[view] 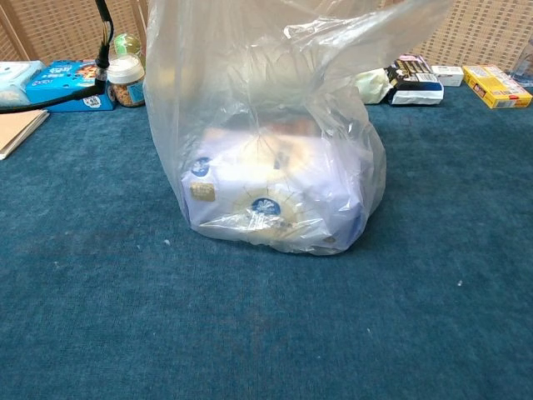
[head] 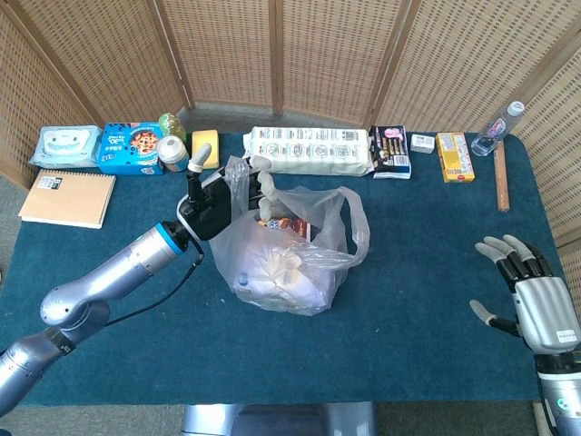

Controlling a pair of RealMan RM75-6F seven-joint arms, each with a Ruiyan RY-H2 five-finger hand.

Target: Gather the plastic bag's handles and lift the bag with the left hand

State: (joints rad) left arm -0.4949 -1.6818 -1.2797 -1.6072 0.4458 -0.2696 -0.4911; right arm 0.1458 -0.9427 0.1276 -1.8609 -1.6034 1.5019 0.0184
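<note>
Left hand gripping; right hand spread, idle.

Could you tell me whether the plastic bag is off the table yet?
Not yet: the plastic bag sits on the table, its upper part pulled upward by the left hand.

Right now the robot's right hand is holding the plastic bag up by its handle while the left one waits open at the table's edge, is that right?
The hands are swapped. In the head view, the left hand holds the plastic bag by its handle, and the right hand waits open at the table's edge.
</note>
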